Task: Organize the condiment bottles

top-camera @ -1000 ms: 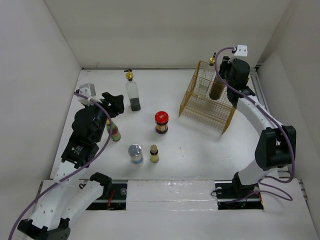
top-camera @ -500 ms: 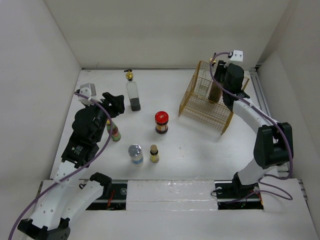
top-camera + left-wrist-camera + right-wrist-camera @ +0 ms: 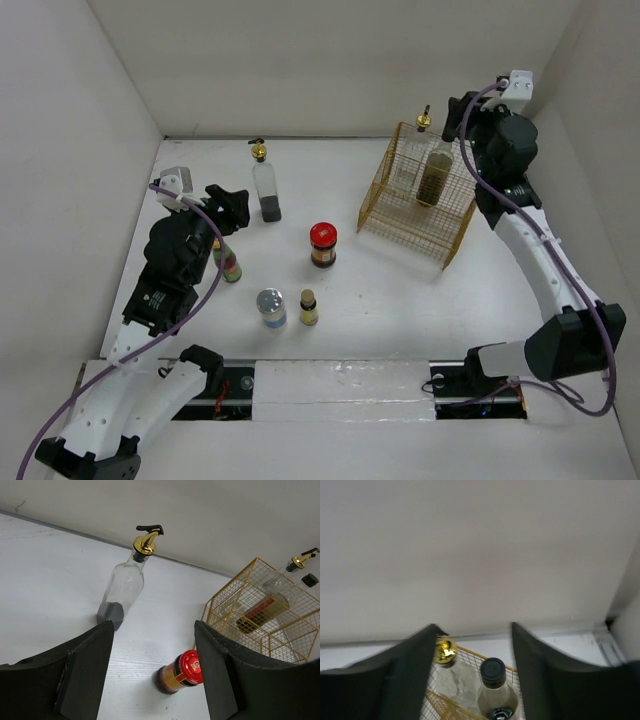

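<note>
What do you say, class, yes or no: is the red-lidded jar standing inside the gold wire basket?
No, the red-lidded jar stands outside the gold wire basket, to its left in the top view.

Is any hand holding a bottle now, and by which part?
Neither hand holds anything. The left hand is open and empty; the right hand is open, clear of the black-capped bottle in the basket.

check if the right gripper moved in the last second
Yes. The right gripper has drawn back from the black-capped bottle toward the rear right corner, away from the gold wire basket.
</note>
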`<state>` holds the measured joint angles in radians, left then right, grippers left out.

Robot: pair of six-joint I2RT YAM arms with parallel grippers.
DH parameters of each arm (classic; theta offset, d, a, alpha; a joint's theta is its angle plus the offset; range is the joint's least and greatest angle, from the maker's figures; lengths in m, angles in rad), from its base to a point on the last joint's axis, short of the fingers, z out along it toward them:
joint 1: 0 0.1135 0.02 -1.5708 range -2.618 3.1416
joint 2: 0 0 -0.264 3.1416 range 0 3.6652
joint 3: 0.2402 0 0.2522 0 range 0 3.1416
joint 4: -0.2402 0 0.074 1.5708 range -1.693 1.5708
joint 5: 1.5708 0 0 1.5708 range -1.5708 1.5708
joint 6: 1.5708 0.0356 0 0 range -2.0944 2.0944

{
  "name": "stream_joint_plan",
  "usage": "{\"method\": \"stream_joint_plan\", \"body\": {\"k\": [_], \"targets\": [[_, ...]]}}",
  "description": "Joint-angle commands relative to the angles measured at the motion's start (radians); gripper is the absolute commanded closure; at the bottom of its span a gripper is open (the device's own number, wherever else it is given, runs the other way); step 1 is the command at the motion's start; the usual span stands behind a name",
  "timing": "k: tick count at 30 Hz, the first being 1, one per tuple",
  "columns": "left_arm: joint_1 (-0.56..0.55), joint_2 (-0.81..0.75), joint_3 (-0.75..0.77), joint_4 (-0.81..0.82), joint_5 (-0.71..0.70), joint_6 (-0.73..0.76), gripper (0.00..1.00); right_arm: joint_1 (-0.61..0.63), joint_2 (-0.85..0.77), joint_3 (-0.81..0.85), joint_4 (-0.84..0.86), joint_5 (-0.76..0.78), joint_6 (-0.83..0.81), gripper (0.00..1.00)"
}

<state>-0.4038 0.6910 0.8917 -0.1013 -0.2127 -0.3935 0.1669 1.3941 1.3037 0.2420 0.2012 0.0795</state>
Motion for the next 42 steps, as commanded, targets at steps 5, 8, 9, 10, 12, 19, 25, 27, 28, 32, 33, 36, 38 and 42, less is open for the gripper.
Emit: {"method": "stream_joint_plan", "body": {"k": [5,8,9,10,12,19,25,27,28,32,33,36,38,42], "targets": [[0.003,-0.004,-0.005,0.043,0.003,0.013,0.39,0.135,0.012,0.115,-0.024,-0.692,-0.053,0.71],[0.003,-0.015,-0.005,0.043,-0.022,0.013,0.39,0.215,0.133,0.184,-0.024,-0.821,-0.073,0.65],[0.003,-0.027,-0.005,0.032,-0.036,0.013,0.39,0.261,0.169,0.206,-0.024,-0.876,-0.073,0.61],[0.003,-0.036,-0.005,0.032,-0.046,0.013,0.39,0.284,0.204,0.25,-0.033,-0.899,-0.073,0.52],[0.003,-0.047,-0.005,0.032,-0.066,0.013,0.39,0.344,0.305,0.296,-0.043,-0.942,-0.073,0.43],[0.003,-0.068,-0.005,0.032,-0.077,0.013,0.39,0.482,0.539,0.521,-0.119,-0.77,-0.083,0.17],[0.003,-0.059,-0.005,0.032,-0.067,0.013,0.39,0.579,0.663,0.581,-0.104,-0.439,-0.103,0.12],[0.003,-0.059,-0.005,0.032,-0.067,0.013,0.39,0.6,0.687,0.591,-0.067,-0.355,-0.103,0.12],[0.003,-0.059,-0.005,0.032,-0.056,0.013,0.39,0.6,0.709,0.591,-0.05,-0.327,-0.103,0.12],[0.003,-0.059,-0.005,0.041,-0.047,0.013,0.39,0.637,0.764,0.621,0.043,-0.195,-0.074,0.12],[0.003,-0.059,-0.005,0.032,-0.047,0.013,0.39,0.637,0.781,0.635,0.043,-0.162,-0.064,0.12],[0.003,-0.059,-0.005,0.041,-0.047,0.013,0.39,0.655,0.839,0.7,0.052,-0.082,-0.041,0.14],[0.003,-0.059,-0.005,0.041,-0.047,0.013,0.39,0.664,0.858,0.709,0.094,-0.019,-0.02,0.16],[0.003,-0.059,-0.005,0.041,-0.037,0.013,0.39,0.686,0.93,0.776,0.134,0.085,0.002,0.18]]}}
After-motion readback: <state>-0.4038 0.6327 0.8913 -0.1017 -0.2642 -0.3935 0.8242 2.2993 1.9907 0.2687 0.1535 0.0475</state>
